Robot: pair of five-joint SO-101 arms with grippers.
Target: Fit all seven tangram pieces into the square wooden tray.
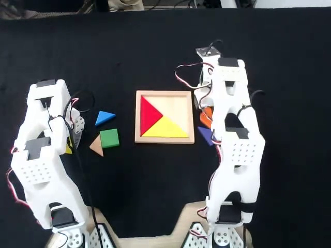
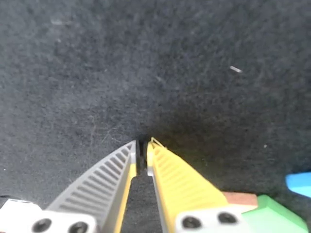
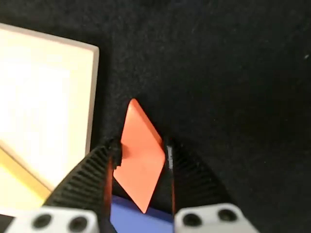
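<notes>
Grasping the orange wooden parallelogram (image 3: 140, 167) in the right gripper (image 3: 141, 151) just right of the square wooden tray (image 1: 165, 93), with red triangle (image 1: 149, 114) and yellow triangle (image 1: 166, 129) already seated, left gripper (image 2: 142, 149) clenched empty at left; next, likely a lift and turn into the bare far-right half.

Mostly under right arm (image 1: 235, 139): orange piece (image 1: 206, 120), purple piece (image 1: 205, 135). Left wrist view: green piece (image 2: 274, 216), blue piece (image 2: 300, 183) cut by frame edge.
</notes>
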